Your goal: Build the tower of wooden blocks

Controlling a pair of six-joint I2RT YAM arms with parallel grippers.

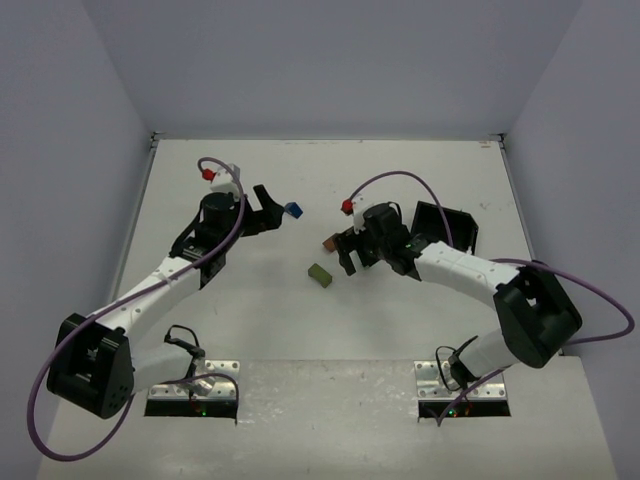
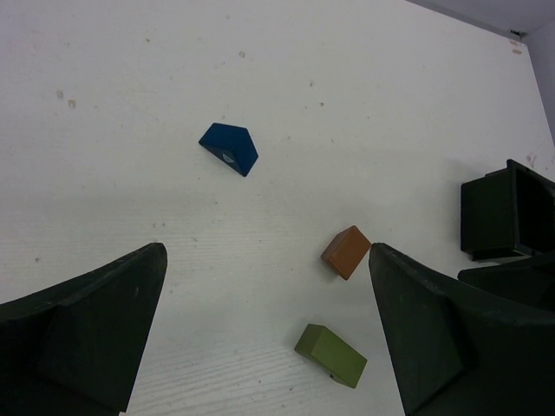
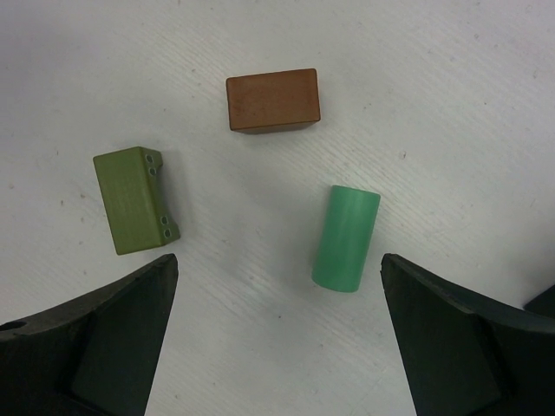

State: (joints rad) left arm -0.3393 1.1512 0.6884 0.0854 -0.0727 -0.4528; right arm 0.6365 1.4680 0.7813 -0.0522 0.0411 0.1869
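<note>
Inspection of your station found no tower standing. The four blocks lay singly on the white table (image 1: 300, 165), none stacked and none touching another.

Your left gripper (image 2: 267, 256) had its jaws spread wide with nothing between them. It hung over the left-centre of the table. Its wrist view showed the blue block (image 2: 230, 147), a wedge-shaped piece, lying flat on the table well ahead of the fingertips and towards the left of that view. From overhead, that block sat just beside the gripper's tip.

Your right gripper (image 3: 279, 260) likewise stood fully parted and held nothing. The mint-green cylinder (image 3: 345, 238) lay on its side just ahead of the fingers, nearer the right-hand one but clear of both. The brown-orange block (image 3: 273, 100) lay flat farther ahead. The olive block (image 3: 134, 199) lay to the left of that view, near the left-hand finger, with small holes showing along one side. From overhead, the cylinder was hidden beneath this gripper.

The black tray (image 1: 445, 225) sat on the table behind the right gripper, apart from all four blocks. Its contents could not be made out.
</note>
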